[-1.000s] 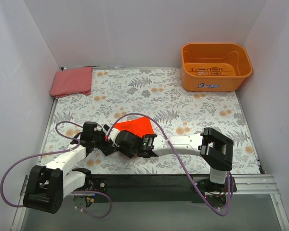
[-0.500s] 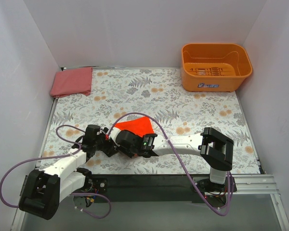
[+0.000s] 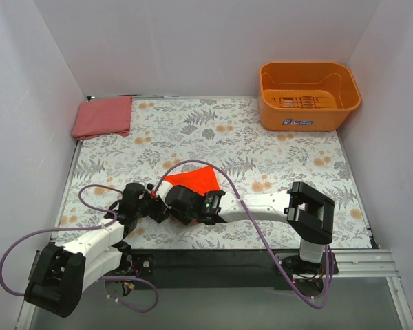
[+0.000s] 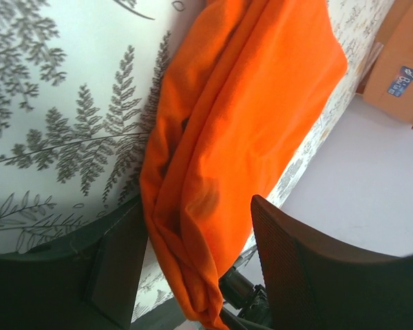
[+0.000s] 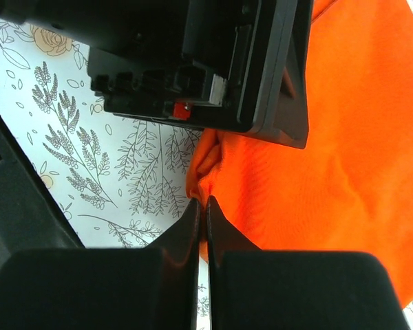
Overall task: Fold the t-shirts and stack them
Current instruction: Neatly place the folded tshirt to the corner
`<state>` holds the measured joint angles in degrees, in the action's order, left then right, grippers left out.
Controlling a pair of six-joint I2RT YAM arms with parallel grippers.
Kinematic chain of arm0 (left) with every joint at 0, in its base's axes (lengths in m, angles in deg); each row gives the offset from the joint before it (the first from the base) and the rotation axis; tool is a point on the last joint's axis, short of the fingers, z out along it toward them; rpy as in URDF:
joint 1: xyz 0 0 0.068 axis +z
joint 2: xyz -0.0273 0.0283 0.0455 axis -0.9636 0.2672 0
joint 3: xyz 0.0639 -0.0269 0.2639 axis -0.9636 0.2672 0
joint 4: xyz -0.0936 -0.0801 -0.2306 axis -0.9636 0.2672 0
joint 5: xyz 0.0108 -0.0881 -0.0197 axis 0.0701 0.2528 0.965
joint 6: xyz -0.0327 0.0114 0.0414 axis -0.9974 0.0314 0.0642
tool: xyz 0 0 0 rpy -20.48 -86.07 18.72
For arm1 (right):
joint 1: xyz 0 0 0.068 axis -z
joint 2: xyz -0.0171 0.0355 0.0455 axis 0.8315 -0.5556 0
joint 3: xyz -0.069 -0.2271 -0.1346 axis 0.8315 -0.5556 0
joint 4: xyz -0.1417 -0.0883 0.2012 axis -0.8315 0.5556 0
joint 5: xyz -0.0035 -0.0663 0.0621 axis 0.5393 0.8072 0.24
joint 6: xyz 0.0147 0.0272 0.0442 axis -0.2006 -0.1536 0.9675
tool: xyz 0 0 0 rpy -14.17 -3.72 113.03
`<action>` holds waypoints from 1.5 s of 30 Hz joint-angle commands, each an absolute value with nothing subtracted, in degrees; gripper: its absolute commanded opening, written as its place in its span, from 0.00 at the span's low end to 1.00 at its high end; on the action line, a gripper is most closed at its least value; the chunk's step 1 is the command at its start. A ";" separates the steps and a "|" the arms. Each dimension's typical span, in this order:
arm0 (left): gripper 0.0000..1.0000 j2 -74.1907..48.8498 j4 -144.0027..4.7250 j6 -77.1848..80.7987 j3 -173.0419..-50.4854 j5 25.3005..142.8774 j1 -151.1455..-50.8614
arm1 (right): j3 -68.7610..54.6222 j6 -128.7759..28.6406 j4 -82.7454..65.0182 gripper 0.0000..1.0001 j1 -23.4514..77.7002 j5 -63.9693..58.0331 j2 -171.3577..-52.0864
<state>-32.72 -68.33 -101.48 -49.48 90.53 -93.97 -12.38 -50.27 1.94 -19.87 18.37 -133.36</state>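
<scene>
On the worktop [image 3: 296,165], orange-red t-shirt [image 3: 196,180] front centre, right end effector [image 5: 201,201] pinching its bunched edge, left end effector [image 4: 196,203] spread astride the same fold, pinkish-red t-shirt [image 3: 102,117] folded in far-left corner.

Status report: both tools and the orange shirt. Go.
Right tool shut on edge of orange-red t-shirt. Left tool open, straddling its bunched fold. Pinkish-red t-shirt folded, far-left corner. Nothing blocking.
</scene>
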 commanded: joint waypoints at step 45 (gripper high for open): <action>0.00 25.11 -53.65 -46.03 -117.77 74.79 -78.99 | -38.05 -42.64 3.98 0.98 -3.00 24.36 -99.64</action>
